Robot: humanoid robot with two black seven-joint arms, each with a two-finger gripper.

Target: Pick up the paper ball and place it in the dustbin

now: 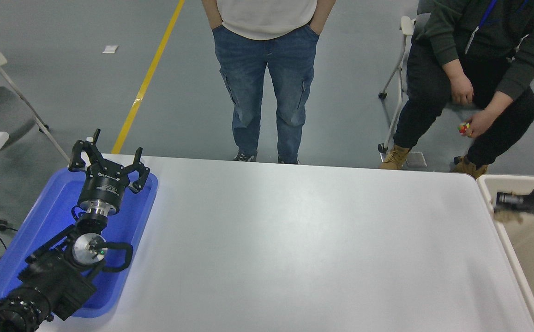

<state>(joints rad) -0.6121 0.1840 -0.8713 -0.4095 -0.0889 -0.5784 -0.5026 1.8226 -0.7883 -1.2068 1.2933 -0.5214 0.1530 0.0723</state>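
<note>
My right gripper point(502, 201) comes in blurred from the right edge at about three o'clock, hanging over the dustbin point(488, 193), just inside its far-left corner. The motion blur is too heavy for me to tell how far apart my fingers are. Directly beneath the tip, a tan smear shows: the paper ball point(509, 216), held in my fingers.

My left gripper point(105, 162) is at about nine o'clock, above the far end of the blue tray point(50, 216), its fingers splayed apart and holding nothing.

The white table point(294, 240) stretches between the tray and the bin. Beyond its far edge, at twelve o'clock, a person in jeans point(267, 78) stands with hands in pockets. At about two o'clock a seated person point(474, 60) holds a small coloured cube point(464, 128) in one hand.
</note>
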